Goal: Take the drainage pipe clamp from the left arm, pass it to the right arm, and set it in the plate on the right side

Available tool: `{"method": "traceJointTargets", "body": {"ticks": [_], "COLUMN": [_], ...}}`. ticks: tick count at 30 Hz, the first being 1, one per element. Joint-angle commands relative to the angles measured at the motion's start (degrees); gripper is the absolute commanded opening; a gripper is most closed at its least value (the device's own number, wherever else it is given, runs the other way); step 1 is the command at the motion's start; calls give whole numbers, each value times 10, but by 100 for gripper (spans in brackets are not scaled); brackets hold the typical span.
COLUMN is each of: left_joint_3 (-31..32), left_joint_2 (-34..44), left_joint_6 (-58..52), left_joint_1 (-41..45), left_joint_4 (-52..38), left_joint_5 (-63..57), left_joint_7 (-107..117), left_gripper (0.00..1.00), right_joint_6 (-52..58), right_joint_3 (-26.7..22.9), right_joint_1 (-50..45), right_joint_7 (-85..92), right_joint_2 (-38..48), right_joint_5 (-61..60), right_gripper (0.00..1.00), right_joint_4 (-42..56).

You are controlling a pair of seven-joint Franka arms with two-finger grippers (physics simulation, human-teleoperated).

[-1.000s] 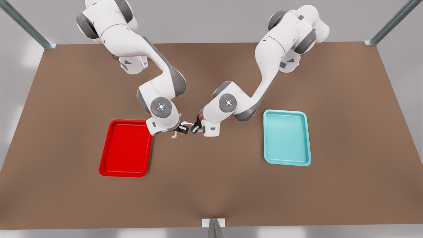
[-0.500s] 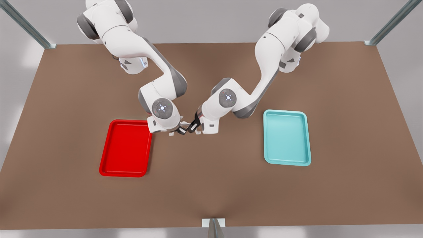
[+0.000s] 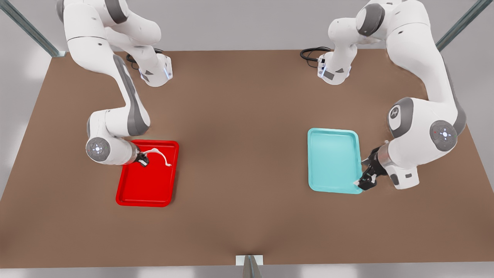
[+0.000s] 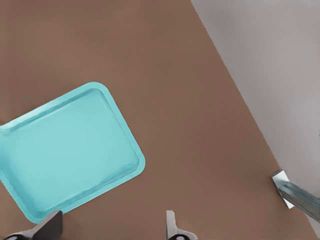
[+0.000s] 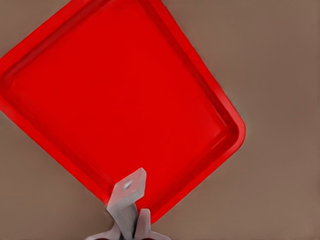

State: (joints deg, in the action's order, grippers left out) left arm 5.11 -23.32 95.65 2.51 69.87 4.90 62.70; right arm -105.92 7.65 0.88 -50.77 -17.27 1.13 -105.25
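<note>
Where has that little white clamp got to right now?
In the front view's left, the clamp hangs over the red tray, pinched by the right gripper.

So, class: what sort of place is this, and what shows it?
Probably a simulated robot test bench: a bare brown table with metal frame posts, a red plate and a teal tray.
</note>
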Motion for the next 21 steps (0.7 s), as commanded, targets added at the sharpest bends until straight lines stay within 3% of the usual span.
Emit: {"method": "traceJointTargets", "body": {"ticks": [1,3,4,9,14,15,16,20,21], "left_joint_3": [0,0,0,3,3,3,3,3,3], "left_joint_2": [57,74,71,67,66,66,66,65,64], "left_joint_6": [-99,-94,-95,-97,-99,-100,-99,-96,-98], "left_joint_1": [-8,-2,7,7,7,7,7,7,9], "left_joint_4": [40,45,41,40,40,40,40,40,40], "left_joint_5": [-44,-45,-46,-58,-58,-58,-58,-58,-58], "left_joint_7": [-553,-565,-573,-601,-601,-601,-601,-601,-600], "left_gripper": [100,100,100,100,100,100,100,100,100], "right_joint_6": [-107,-186,-204,-326,-376,-373,-372,-345,-284], "right_joint_3": [4,82,92,92,92,92,92,96,111], "right_joint_1": [43,140,158,171,173,172,171,169,171], "right_joint_7": [368,407,426,470,471,471,470,471,470], "right_joint_2": [14,25,23,-13,-60,-60,-58,-24,13], "right_joint_5": [0,1,1,4,4,4,4,4,4], "right_gripper": [21,21,21,21,24,53,99,100,100], "right_joint_4": [-49,-117,-128,-145,-145,-145,-144,-132,-106]}}
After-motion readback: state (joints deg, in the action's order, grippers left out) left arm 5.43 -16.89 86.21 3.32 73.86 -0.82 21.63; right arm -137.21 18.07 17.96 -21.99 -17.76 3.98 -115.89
